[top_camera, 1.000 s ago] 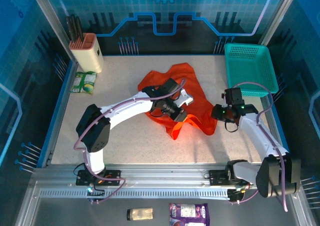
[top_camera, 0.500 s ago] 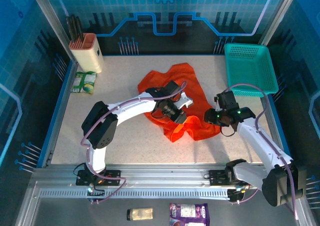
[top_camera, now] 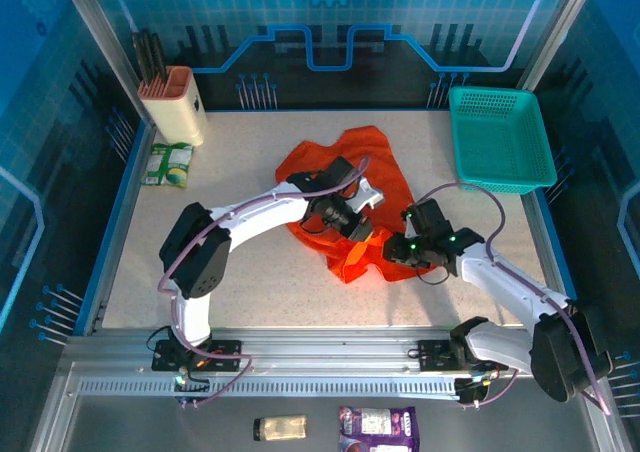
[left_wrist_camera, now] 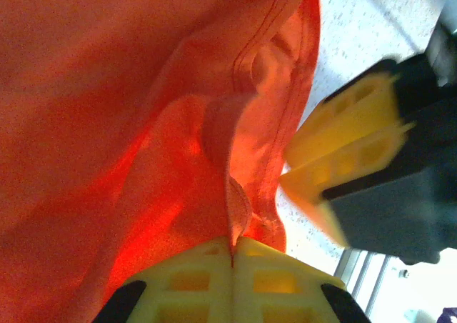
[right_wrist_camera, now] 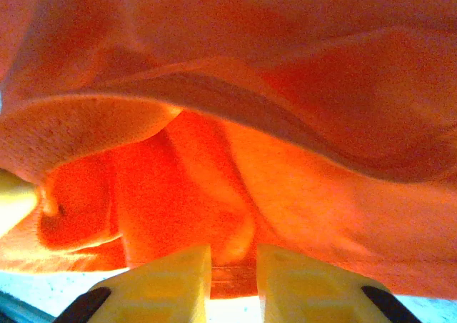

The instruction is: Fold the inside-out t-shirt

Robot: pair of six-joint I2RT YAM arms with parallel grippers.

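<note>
Lying on speckled table (top_camera: 260,272) — orange t-shirt (top_camera: 388,185), teal basket (top_camera: 500,142); around it, blue walls (top_camera: 400,2)

Clamped left end effector (left_wrist_camera: 232,246) beside right end effector (right_wrist_camera: 233,271).

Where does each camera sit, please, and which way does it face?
Top external: above, behind the bases, looking down on the table; both arms, left claw and right claw on the orange t-shirt.
Left wrist: on the wrist, facing the hem its fingers pinch.
Right wrist: likewise, facing a fold between its fingers.
Shared: all show the t-shirt.
</note>
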